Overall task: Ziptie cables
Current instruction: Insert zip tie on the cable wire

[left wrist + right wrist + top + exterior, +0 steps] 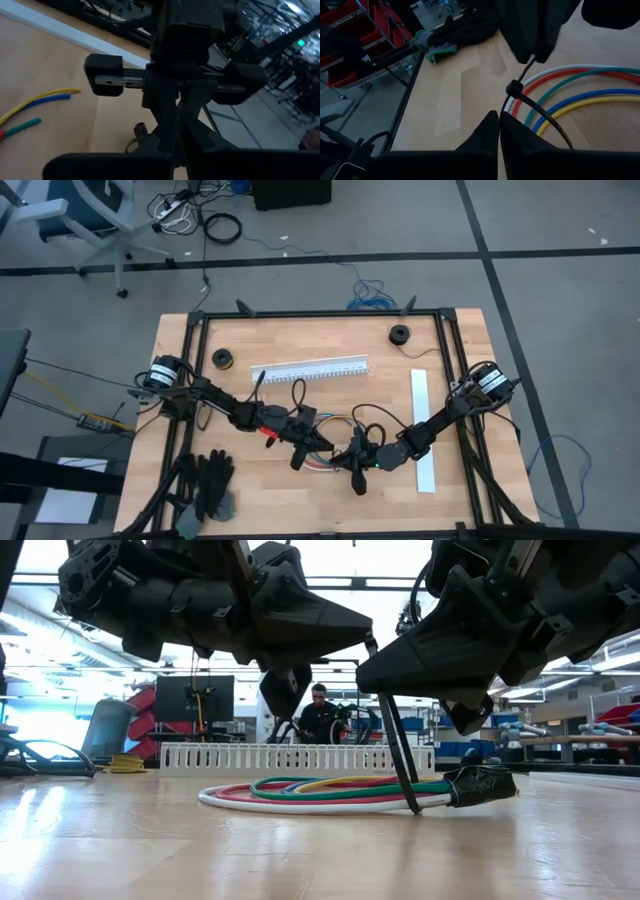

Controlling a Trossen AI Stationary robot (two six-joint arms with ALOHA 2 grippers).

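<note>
High view: both arms reach to the table's middle front, where the cables point(330, 442) lie in a loose coil between the left tool point(303, 452) and the right tool point(358, 470); the white slotted channel point(310, 369) sits apart, farther back, with a white strip point(423, 430) to the right and black gloves point(210, 480) at the front left. Low view: the cables point(330, 790) rest flat on the table point(300, 850) as a red, green, yellow and white loop; a thin black ziptie point(398, 758) rises from the bundle's right end toward the tools hanging above, beside a dark plug end point(480, 784). A person shows far behind. Left wrist view: the left tool point(175, 145) looks pinched shut; the right tool's body fills the frame ahead, and whether the left one holds the tie I cannot tell. Loose yellow, blue and green cable ends point(35, 107) lie on the wood. Right wrist view: the right tool point(499, 120) has its fingers pressed together with the ziptie between them; the ziptie point(540, 112) already wraps the 5 wires, its head point(514, 89) held up above the bundle. Judgement: tie looped and threaded, 1 tie on; final cinching and release likely remain.
</note>
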